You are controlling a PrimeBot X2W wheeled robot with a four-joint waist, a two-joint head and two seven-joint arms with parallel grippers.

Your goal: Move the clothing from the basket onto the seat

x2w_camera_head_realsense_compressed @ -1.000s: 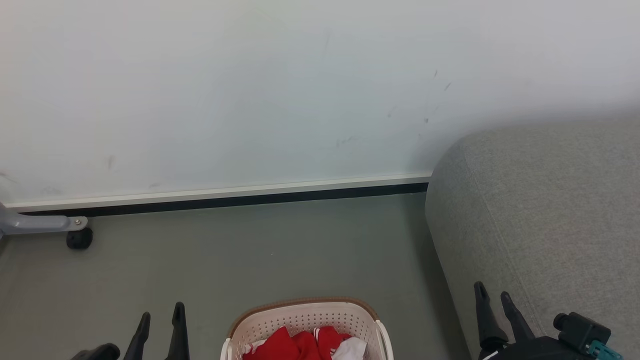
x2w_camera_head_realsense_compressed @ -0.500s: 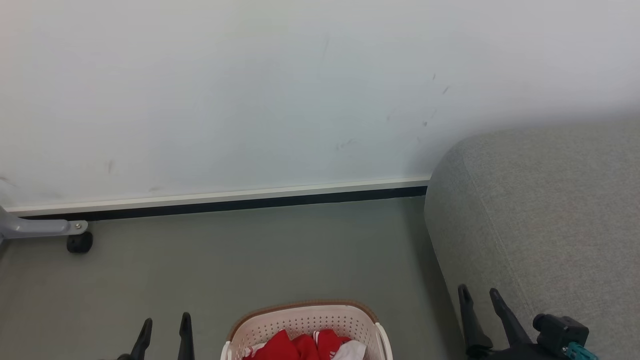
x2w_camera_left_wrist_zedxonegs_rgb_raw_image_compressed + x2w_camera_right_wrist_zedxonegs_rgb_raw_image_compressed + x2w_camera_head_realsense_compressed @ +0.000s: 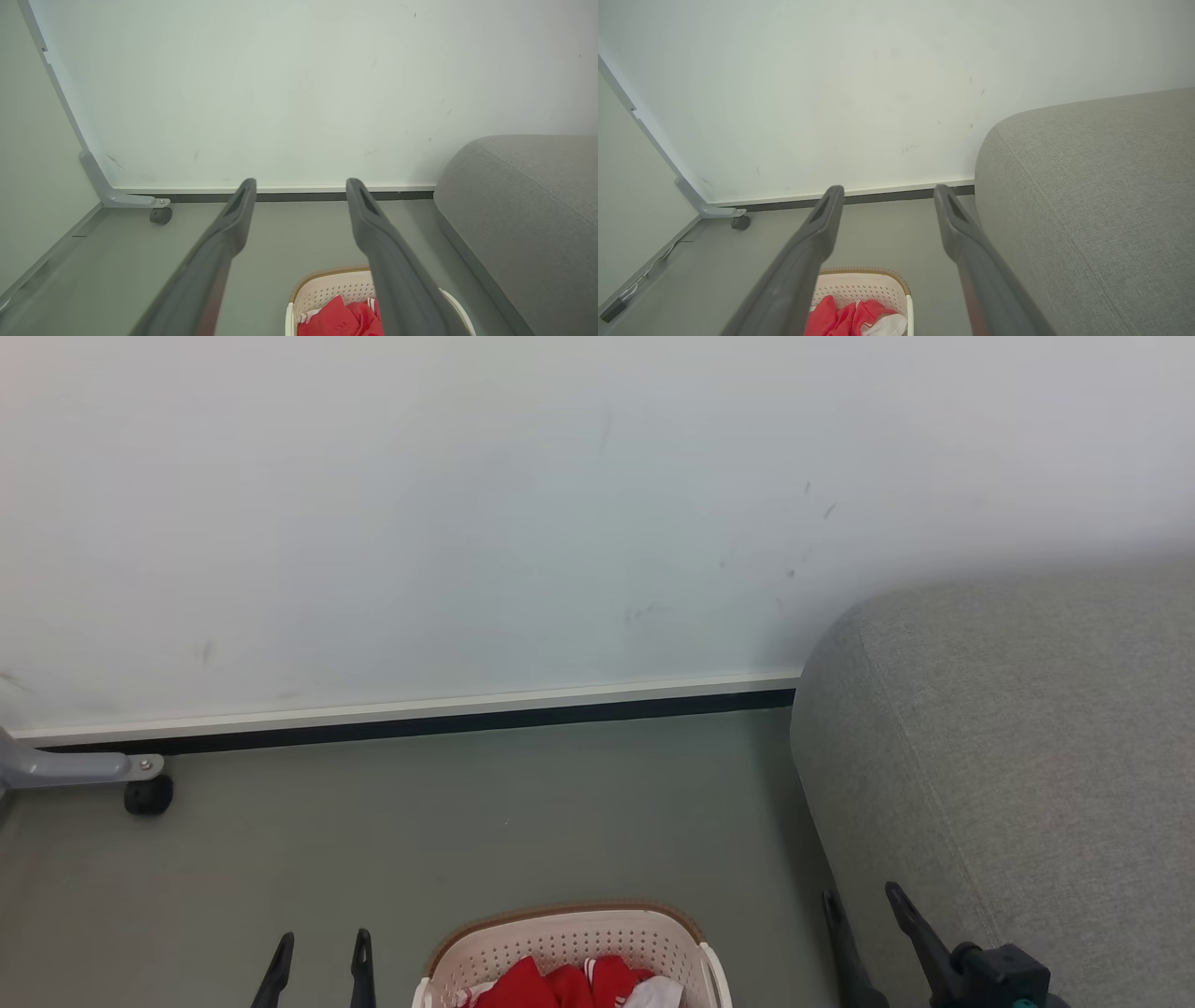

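The cream perforated basket [image 3: 569,938] with a brown rim stands on the floor at the bottom middle of the head view. Red clothing [image 3: 560,985] with white bands lies bunched inside it, also seen as clothing [image 3: 341,319] and clothing [image 3: 840,317]. The grey woven seat [image 3: 1027,737] rises at the right with a rounded edge. My left gripper [image 3: 320,943] hangs open to the left of the basket, holding nothing. My right gripper [image 3: 864,901] stands open between the basket and the seat's side. In both wrist views the jaws are spread wide above the basket.
A pale wall with a dark skirting strip [image 3: 420,719] closes the far side. A grey metal leg with a black castor [image 3: 147,795] sits at the far left by the wall. Grey floor [image 3: 513,821] lies between basket and wall.
Both grippers have dropped lower in the head view and the right one has shifted left; the picture itself has slid down slightly, so the camera has tilted. Basket and clothing lie as before.
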